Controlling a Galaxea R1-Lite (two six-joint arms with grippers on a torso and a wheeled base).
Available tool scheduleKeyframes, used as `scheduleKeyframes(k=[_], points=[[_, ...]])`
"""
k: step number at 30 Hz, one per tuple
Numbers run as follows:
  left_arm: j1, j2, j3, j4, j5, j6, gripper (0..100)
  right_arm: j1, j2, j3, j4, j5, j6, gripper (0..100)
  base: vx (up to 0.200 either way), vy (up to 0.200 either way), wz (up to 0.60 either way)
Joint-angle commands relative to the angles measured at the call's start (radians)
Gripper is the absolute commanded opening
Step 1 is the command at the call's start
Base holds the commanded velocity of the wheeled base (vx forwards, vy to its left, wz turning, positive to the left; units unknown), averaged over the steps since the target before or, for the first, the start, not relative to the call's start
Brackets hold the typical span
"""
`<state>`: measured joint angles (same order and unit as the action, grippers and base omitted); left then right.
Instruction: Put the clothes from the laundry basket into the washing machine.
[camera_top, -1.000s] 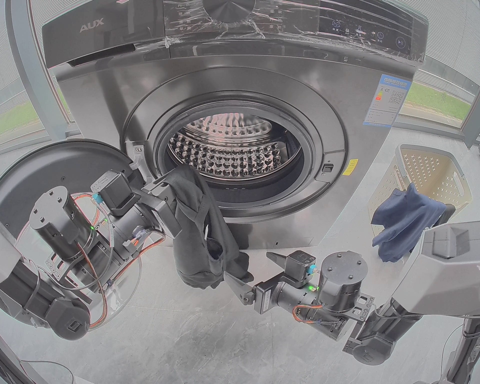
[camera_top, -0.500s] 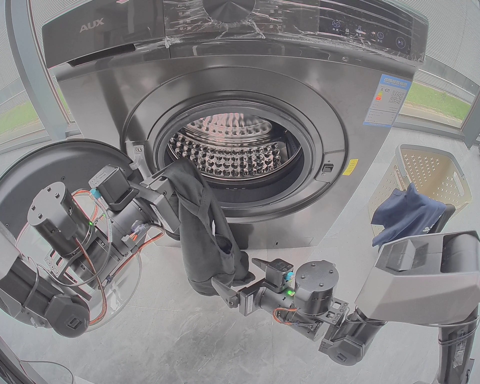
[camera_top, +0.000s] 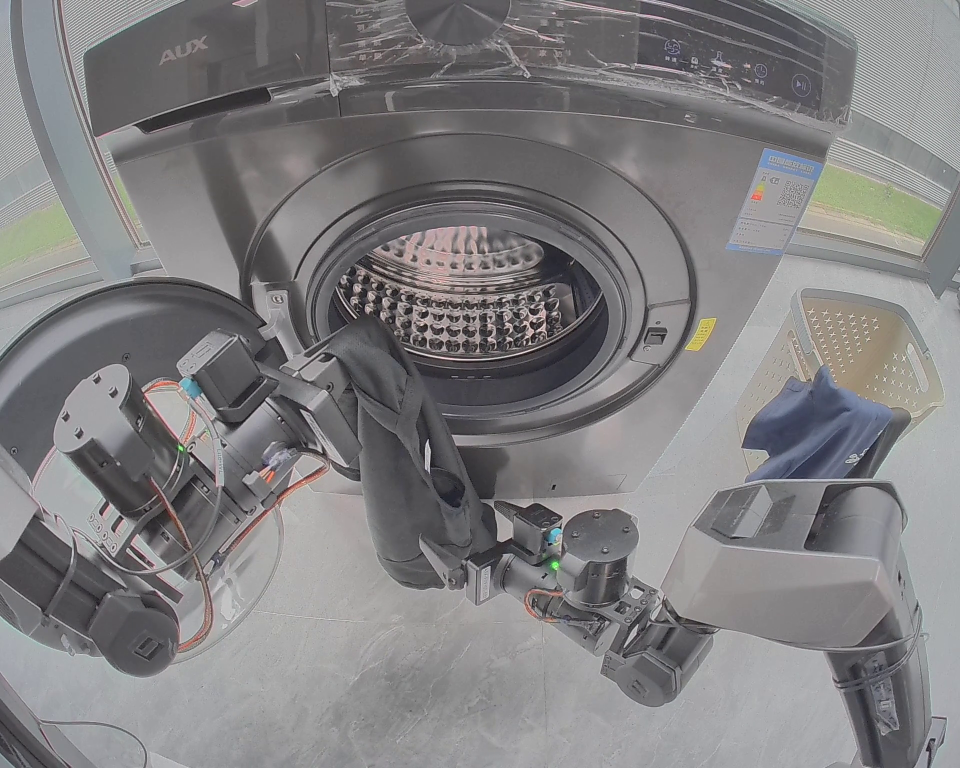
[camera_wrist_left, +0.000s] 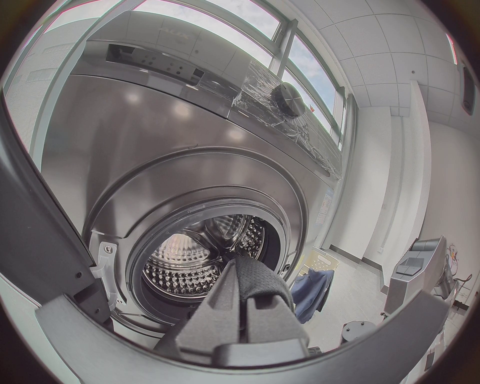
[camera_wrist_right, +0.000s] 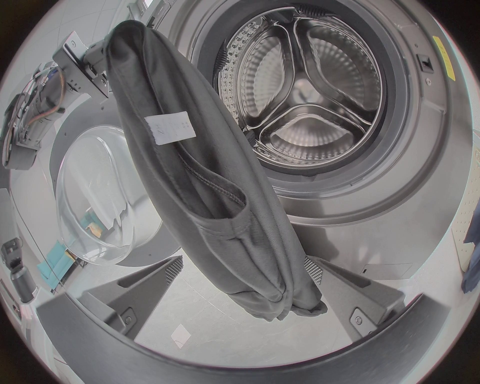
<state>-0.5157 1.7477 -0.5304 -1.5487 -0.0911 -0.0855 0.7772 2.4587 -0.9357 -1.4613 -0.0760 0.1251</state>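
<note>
A dark grey garment (camera_top: 405, 450) hangs in front of the washing machine's open drum (camera_top: 465, 290). My left gripper (camera_top: 340, 372) is shut on its top end, level with the drum's lower left rim. In the left wrist view the cloth (camera_wrist_left: 261, 280) is pinched in that gripper (camera_wrist_left: 247, 272). My right gripper (camera_top: 465, 538) is open low down, with a finger on each side of the garment's (camera_wrist_right: 215, 200) bottom end; in its own view the gripper (camera_wrist_right: 242, 267) has not shut on the cloth. A blue garment (camera_top: 815, 425) drapes over the laundry basket (camera_top: 900, 310) at the right.
The machine's round door (camera_top: 110, 340) stands open to the left, behind my left arm. The drum holds no clothes. The pale grey floor (camera_top: 400, 680) stretches in front of the machine. The basket (camera_wrist_left: 320, 257) stands on the floor to the machine's right, apart from it.
My right arm has swung left, so its open fingers now straddle the grey garment's bottom end. My left gripper stayed in place, holding the garment.
</note>
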Motion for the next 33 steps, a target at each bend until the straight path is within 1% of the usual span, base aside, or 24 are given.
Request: scheduleKeyframes(k=[1, 14, 15, 19, 25, 27, 30, 31, 32, 33], points=[[-0.003, 0.0, 0.001, -0.001, -0.001, 0.0, 0, -0.006, 0.059, -0.051, -0.001, 0.001, -0.002, 100, 0.0, 0.0, 0.0], [-0.001, 0.001, 0.003, -0.001, -0.001, 0.0, 0, -0.018, 0.123, -0.196, 0.012, 0.002, -0.012, 100, 0.0, 0.0, 0.0], [0.0, 0.001, 0.003, -0.001, -0.001, 0.0, 0, -0.019, 0.123, -0.201, 0.012, 0.002, -0.013, 0, 0.0, 0.0, 0.0], [0.003, 0.003, 0.003, -0.001, -0.001, -0.002, 0, -0.021, 0.121, -0.212, 0.004, 0.001, -0.013, 0, 0.0, 0.0, 0.0], [0.005, 0.004, 0.006, -0.001, -0.001, -0.002, 0, -0.033, 0.086, -0.19, -0.002, 0.001, -0.013, 0, 0.0, 0.0, 0.0], [0.01, 0.006, 0.009, -0.001, -0.001, -0.003, 0, -0.036, 0.046, -0.149, -0.002, 0.001, -0.013, 0, 0.0, 0.0, 0.0], [0.036, 0.009, 0.01, -0.001, -0.003, -0.005, 0, -0.049, -0.047, -0.043, -0.004, 0.001, -0.013, 0, 0.0, 0.0, 0.0], [0.036, 0.009, 0.01, -0.001, -0.003, -0.005, 0, -0.049, -0.052, -0.037, -0.004, 0.001, -0.013, 0, 0.0, 0.0, 0.0], [0.051, 0.009, 0.012, -0.001, -0.004, -0.008, 0, -0.052, -0.115, 0.028, -0.002, 0.001, -0.012, 0, 0.0, 0.0, 0.0], [0.056, 0.009, 0.012, 0.001, -0.004, -0.008, 0, -0.053, -0.156, 0.066, -0.002, 0.001, -0.012, 0, 0.0, 0.0, 0.0]])
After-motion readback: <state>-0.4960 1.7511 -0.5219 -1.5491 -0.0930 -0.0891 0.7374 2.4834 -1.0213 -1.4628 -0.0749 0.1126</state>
